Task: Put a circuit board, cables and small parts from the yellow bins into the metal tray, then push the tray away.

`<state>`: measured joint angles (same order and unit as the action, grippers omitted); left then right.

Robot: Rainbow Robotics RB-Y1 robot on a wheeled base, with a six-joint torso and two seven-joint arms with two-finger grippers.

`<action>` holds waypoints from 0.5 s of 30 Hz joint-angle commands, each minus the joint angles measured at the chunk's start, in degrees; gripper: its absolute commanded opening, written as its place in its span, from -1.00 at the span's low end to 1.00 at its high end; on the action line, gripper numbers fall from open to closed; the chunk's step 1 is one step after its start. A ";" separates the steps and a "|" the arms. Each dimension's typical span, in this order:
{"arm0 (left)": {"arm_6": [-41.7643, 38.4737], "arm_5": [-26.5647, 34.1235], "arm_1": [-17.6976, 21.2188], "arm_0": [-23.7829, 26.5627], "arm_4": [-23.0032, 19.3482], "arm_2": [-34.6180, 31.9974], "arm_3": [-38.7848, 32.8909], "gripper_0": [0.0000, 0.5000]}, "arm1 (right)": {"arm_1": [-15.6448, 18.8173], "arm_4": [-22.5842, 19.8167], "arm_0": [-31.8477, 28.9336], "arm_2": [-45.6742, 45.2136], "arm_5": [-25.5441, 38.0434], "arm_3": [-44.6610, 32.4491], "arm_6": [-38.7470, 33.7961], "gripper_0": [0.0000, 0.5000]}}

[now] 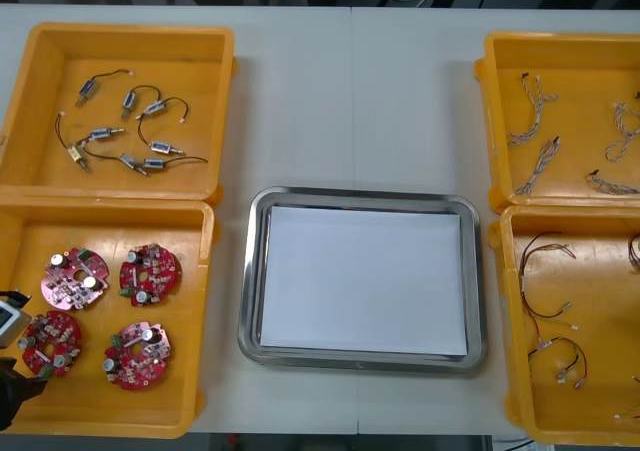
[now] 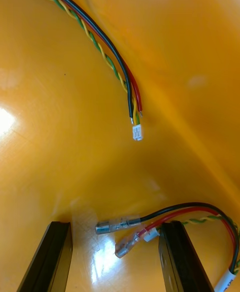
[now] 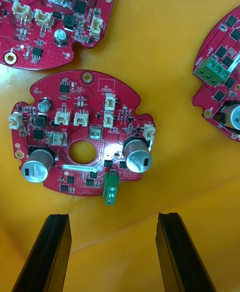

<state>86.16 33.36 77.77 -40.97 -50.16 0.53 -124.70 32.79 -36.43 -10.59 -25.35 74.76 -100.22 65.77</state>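
Circuit boards [image 1: 150, 274], four round red ones, lie flat and apart in the near left bin [image 1: 100, 396] on the bench [image 1: 300, 91]. Behind it, the far left bin [image 1: 195, 66] holds small metal parts [image 1: 157, 108] with thin black wires. The left arm [image 1: 14, 393] shows at the near left bin's outer edge. The left jaws are wide and hold nothing. Their fingers [image 3: 47, 252] stand above the bin floor with one board [image 3: 82, 141] just beyond them, its green terminal block toward the gap. Between the bin pairs sits the metal tray [image 1: 248, 281], white and bare inside. Further right, the far right bin [image 1: 575, 81] holds twisted cables [image 1: 538, 168], and the near right bin [image 1: 600, 311] holds thin dark and red cables [image 1: 523, 271]. The right jaws are wide too. Their fingers [image 2: 180, 257] stand low over the bin floor, and the metal-tipped ends of a black, red and yellow-green cable [image 2: 117, 224] lie between them, unclamped.
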 commanded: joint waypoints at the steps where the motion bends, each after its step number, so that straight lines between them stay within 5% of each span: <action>1: 2.34 -0.67 2.82 2.91 0.50 2.10 0.68 1.00 | -1.06 -0.66 -1.81 0.82 -0.84 -0.15 -2.23 1.00; 15: 1.99 -0.58 5.81 9.06 -0.11 8.78 3.05 1.00 | -1.06 -2.24 -4.53 1.79 -4.18 -0.15 -2.23 1.00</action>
<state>86.16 33.36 80.85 -34.32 -50.12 7.37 -122.19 32.58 -38.24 -12.57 -25.25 70.91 -100.24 65.76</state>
